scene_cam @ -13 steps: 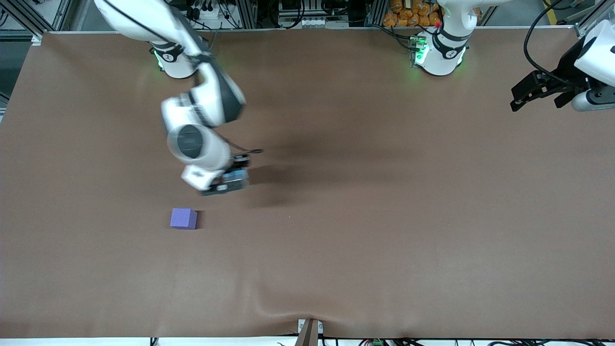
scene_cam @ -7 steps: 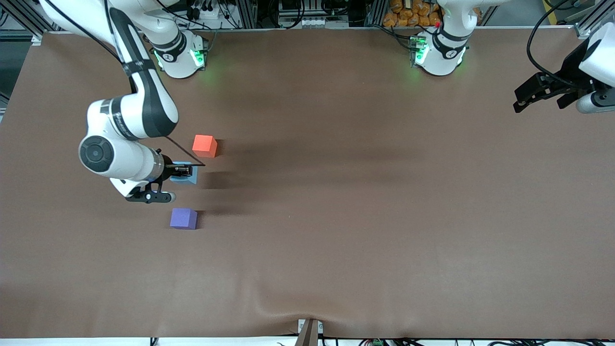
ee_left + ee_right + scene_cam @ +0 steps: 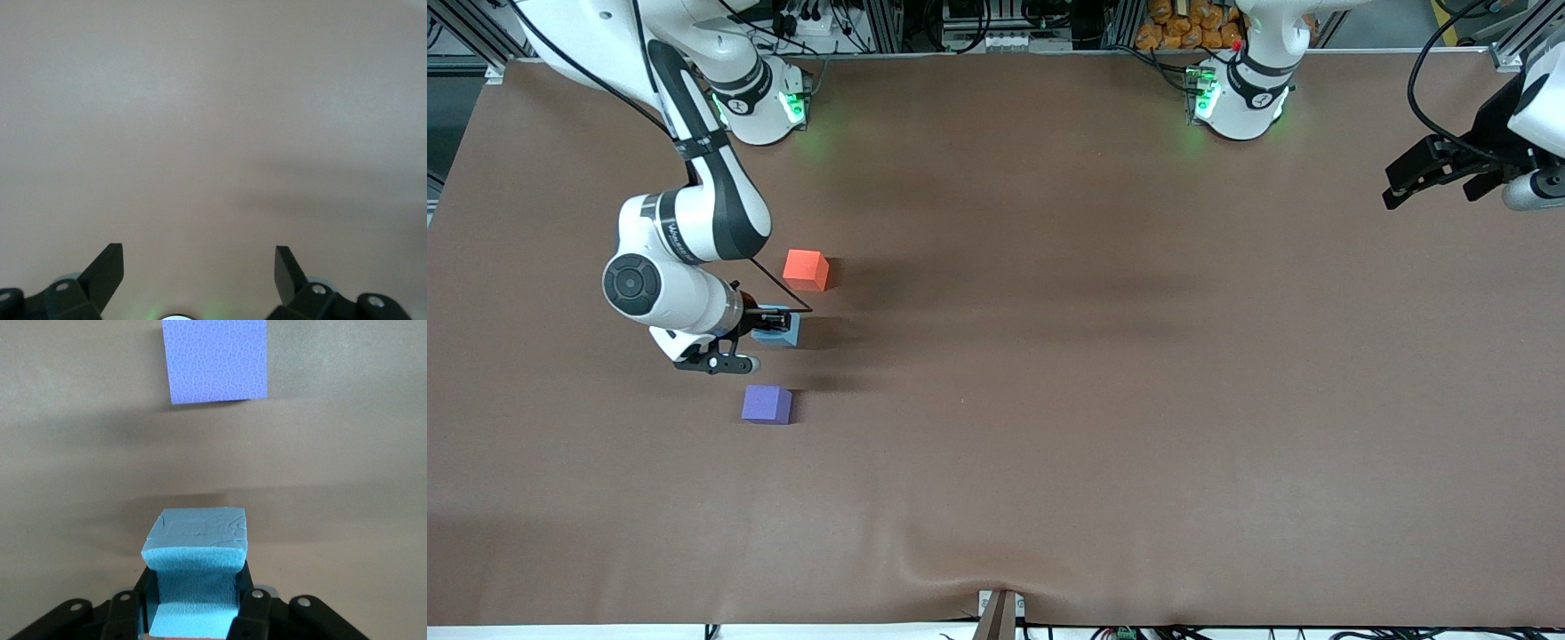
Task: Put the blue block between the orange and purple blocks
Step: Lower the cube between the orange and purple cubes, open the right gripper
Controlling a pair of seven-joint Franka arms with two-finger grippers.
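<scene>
My right gripper [image 3: 772, 325] is shut on the light sky-blue block [image 3: 780, 328] and holds it low, between the orange-red block [image 3: 805, 269] and the violet-purple block [image 3: 767, 404]. In the right wrist view the blue block [image 3: 197, 547] is squeezed between the gripper's [image 3: 193, 590] fingers, with the purple block [image 3: 215, 360] ahead of it on the table. I cannot tell whether the blue block touches the table. My left gripper [image 3: 1392, 188] waits open and empty at the left arm's end of the table; its view [image 3: 199, 267] shows only bare table.
The brown table cover [image 3: 1103, 373] has a raised wrinkle near its front edge [image 3: 960, 551]. The two arm bases [image 3: 760, 107] [image 3: 1240, 98] stand along the back edge.
My right arm swung off the orange block, uncovering it, and brought the blue block down between the orange and purple blocks. The left gripper drifted slightly toward its end of the table.
</scene>
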